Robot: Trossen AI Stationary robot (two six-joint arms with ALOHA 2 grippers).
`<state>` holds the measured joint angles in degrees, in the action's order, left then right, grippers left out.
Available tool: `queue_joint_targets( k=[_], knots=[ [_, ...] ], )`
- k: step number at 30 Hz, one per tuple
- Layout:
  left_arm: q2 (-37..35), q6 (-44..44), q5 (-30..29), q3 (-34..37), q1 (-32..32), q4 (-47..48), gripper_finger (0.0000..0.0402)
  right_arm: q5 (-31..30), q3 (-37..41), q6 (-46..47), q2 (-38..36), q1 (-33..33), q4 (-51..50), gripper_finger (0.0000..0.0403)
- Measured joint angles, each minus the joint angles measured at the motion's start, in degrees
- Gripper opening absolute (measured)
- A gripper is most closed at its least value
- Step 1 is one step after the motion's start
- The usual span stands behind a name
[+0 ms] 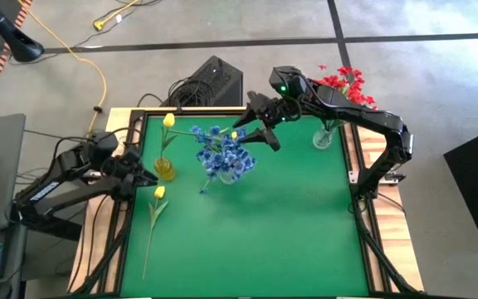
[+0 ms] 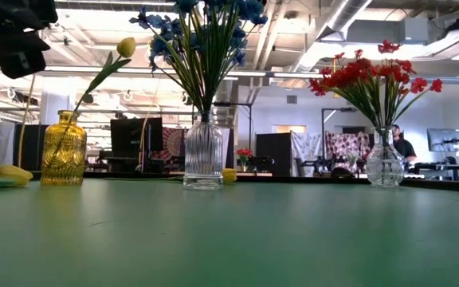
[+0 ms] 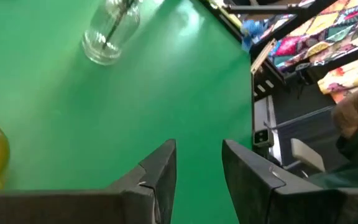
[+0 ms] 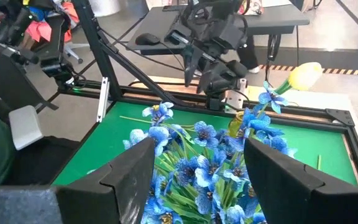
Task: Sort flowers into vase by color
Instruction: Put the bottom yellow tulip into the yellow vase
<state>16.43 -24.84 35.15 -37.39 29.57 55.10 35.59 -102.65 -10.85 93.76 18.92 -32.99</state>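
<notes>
Right gripper (image 1: pixel 256 133) up high, fingers spread wide and empty, hanging just over the blue flowers (image 1: pixel 225 154), which stand bunched in the clear ribbed vase (image 2: pixel 203 154). Left gripper (image 1: pixel 144 176) at the table's (image 1: pixel 289 216) left edge, fingers (image 3: pixel 160 177) parted a little with only green showing in the gap, nothing pinched, right beside the yellow vase (image 1: pixel 165 169). One yellow flower (image 1: pixel 168 121) leaning up out of that yellow vase. Another yellow flower (image 1: pixel 158 193) lying flat on the table close by the left gripper, stem trailing toward the front edge. Red flowers (image 1: pixel 348 86) off past the blue flowers, well apart, upright in their own clear vase (image 1: pixel 323 138) near the far right corner.
</notes>
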Motion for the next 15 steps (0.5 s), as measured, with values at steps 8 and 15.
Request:
queue_joint_targets(
  k=[8, 15],
  knots=[
    [2.38, -5.14, -7.03, 0.02, -8.69, -1.20, 0.0116, 0.00, 0.00, -0.37, 0.00, -0.02, 0.00, 0.0276],
    [9.44, -7.71, -9.08, 0.02, -18.61, -6.25, 0.0116, 0.00, 0.00, -1.25, 0.00, -0.02, 0.02, 0.0276]
  ],
)
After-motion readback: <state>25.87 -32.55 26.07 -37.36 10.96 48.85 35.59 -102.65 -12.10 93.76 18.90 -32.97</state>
